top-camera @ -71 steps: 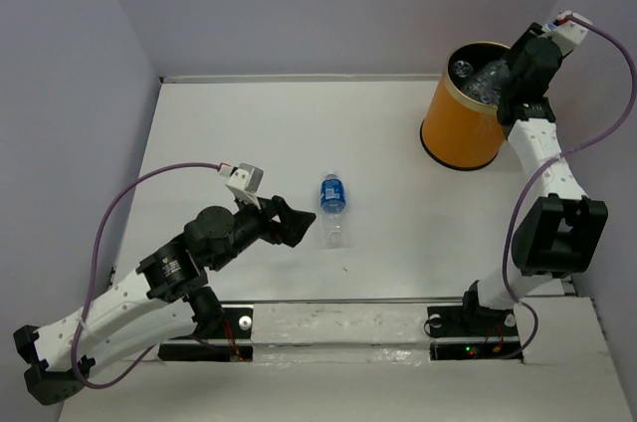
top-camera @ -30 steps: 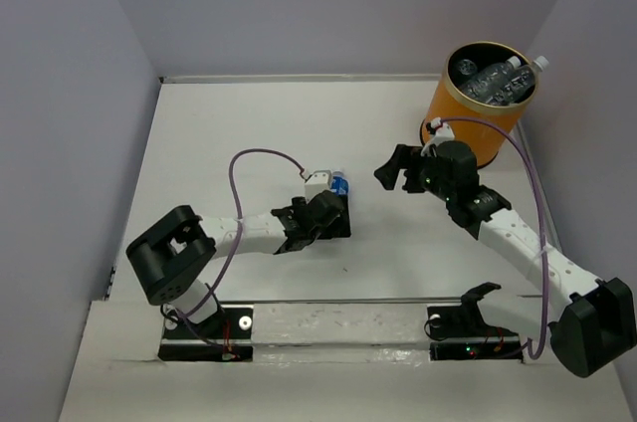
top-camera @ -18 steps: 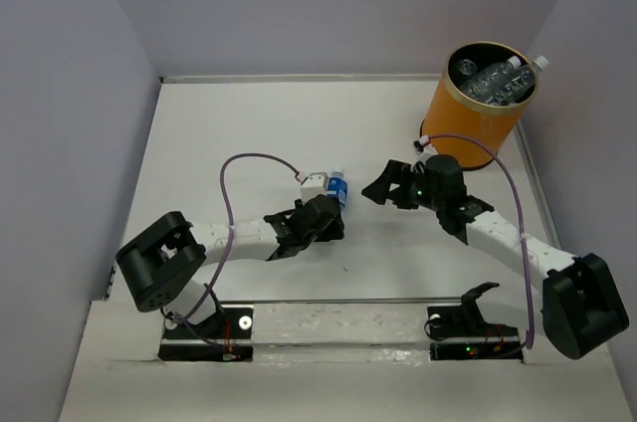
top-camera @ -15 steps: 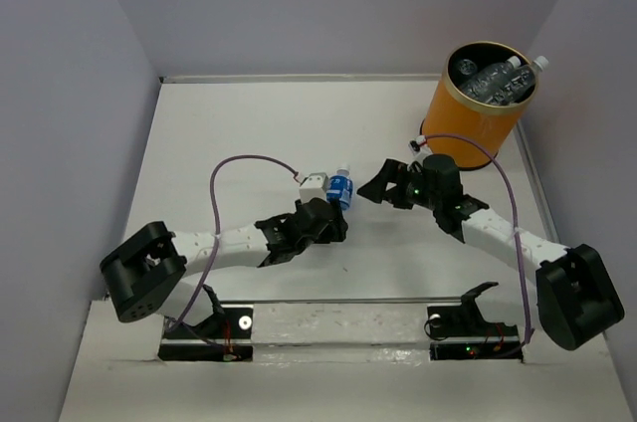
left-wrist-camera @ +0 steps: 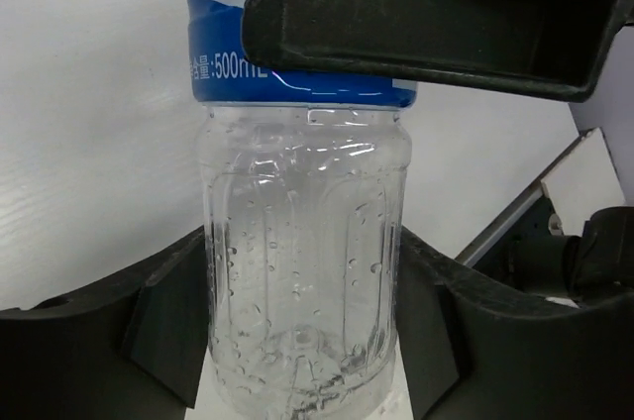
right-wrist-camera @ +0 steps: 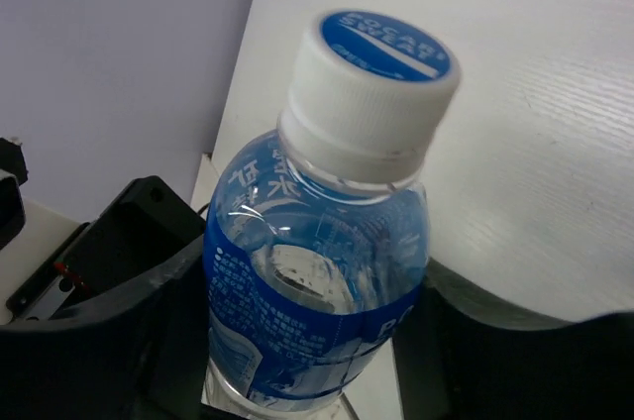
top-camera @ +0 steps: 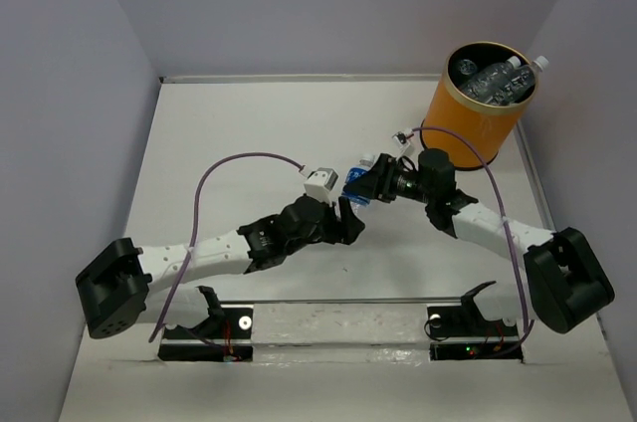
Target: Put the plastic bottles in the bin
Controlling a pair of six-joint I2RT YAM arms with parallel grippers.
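The blue-labelled bottle (top-camera: 355, 181) is held near the middle of the table (top-camera: 249, 123), between the two arms and well apart from the bin (top-camera: 468, 133). From above, its long axis is seen tilted, with the white cap (top-camera: 368, 158) pointed away and to the right and the base pointed back toward the arm bases.

The lower body (left-wrist-camera: 302, 271) is shown by the left wrist camera as clear, ribbed plastic beaded with droplets, with a blue band and white print above it. The cap end is shown up close by the right wrist camera: a ridged white cap (right-wrist-camera: 369, 93) with a blue printed disc on top, set over a rounded shoulder wrapped in the glossy blue label (right-wrist-camera: 297, 311).

The clear body is pinched by the left gripper (top-camera: 348, 218), a black finger (left-wrist-camera: 168, 331) being pressed against each side. The label is clasped by the right gripper (top-camera: 376, 181), whose fingers (right-wrist-camera: 109, 341) are laid against both flanks; one is seen from the left wrist crossing the label.

The bin is an orange cylinder with a dark interior and a thin pale rim. Several clear crinkled bottles (top-camera: 493, 84) are seen lying inside, one cap (top-camera: 540, 62) jutting over the rim.
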